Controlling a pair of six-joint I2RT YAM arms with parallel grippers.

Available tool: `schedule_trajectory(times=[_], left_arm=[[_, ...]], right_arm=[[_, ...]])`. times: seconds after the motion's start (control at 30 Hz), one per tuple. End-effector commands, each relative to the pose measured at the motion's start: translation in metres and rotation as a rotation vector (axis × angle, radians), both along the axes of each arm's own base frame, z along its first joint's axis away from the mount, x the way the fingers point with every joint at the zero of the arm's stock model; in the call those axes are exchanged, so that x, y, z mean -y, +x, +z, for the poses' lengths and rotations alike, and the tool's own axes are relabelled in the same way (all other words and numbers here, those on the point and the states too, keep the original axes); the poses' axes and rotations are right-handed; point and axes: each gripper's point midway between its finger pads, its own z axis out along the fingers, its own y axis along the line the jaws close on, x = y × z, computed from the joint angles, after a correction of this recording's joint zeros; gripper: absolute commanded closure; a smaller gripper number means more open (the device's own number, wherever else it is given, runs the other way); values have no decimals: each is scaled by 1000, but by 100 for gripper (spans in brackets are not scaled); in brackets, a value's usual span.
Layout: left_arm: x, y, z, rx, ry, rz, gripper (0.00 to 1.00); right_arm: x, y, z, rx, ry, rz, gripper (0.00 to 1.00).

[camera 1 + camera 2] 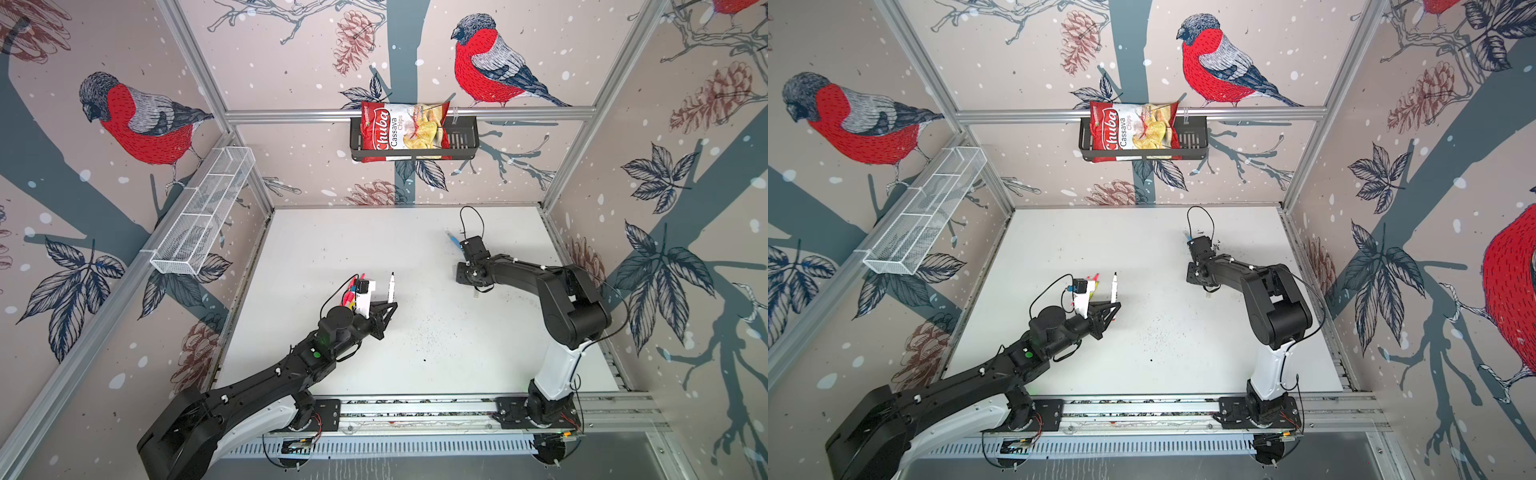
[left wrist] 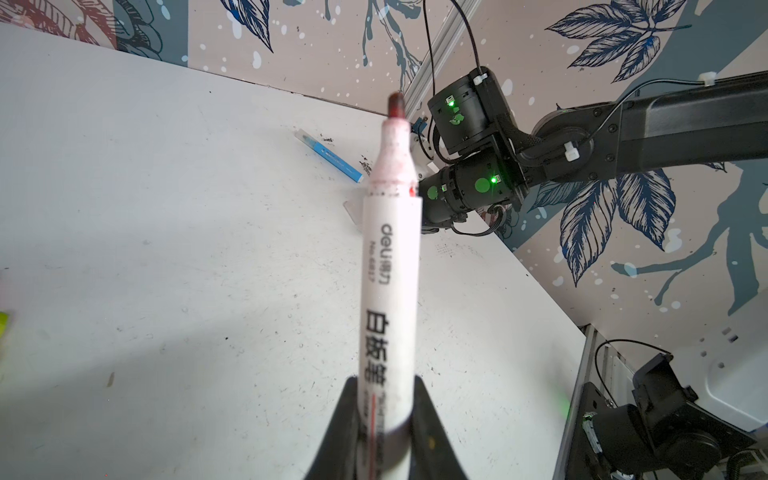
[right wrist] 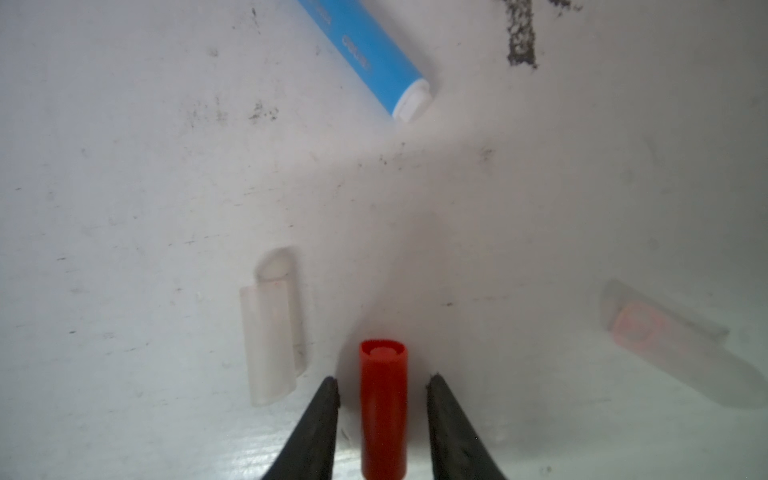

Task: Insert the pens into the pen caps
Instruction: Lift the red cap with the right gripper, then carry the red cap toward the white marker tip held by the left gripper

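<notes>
**Over a scuffed white surface, a marker and a red cap wait to meet**

Left of the middle of the surface (image 1: 415, 353), in both top views, the left tool (image 1: 384, 309) holds a white marker (image 1: 391, 286) clear of the surface, nib end leading away from the tool. Pink pens (image 1: 361, 276) peep out behind its wrist. The right arm (image 1: 552, 291) reaches down right of centre, and a blue pen (image 1: 453, 240) lies just beyond it, toward the far edge.

From the left wrist, the tool is clenched low on the marker's barrel, so most of the length and the stained nib are free. The marker looks light and rigid. Held so far back, it could pivot in the grip if pushed off-axis.

From the right wrist, the right tool (image 3: 382, 380) is released. Its jaws stand apart on either side of a red cap (image 3: 383, 407) lying on the surface, with a gap showing on each side. A clear cap (image 3: 272, 332) lies just beside the red one, and a pink-tinted cap (image 3: 665, 336) lies well apart.

The red cap looks light, stiff and smooth. Being round, it may roll or squirt out of a pinch. The safest hold is probably across the middle of its body, square to the jaws, with the mouth left clear. Which end is the mouth cannot be told.
</notes>
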Motion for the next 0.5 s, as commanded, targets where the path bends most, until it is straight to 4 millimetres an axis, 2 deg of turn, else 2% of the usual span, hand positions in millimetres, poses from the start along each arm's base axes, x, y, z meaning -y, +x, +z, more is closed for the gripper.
schedule_trajectory(times=[0.0,0.33,0.47], left_arm=[[-1,-1,4,26,-1,-5,100],[-4,-3,2,24,4,0,100],[-4,-3,2,23,3,-3,100]], right_arm=[[10,-14,-12,-81,-56,8,65],[7,-16,-17,-103,-50,32,77],[6,-17,-13,-96,-43,36,86]])
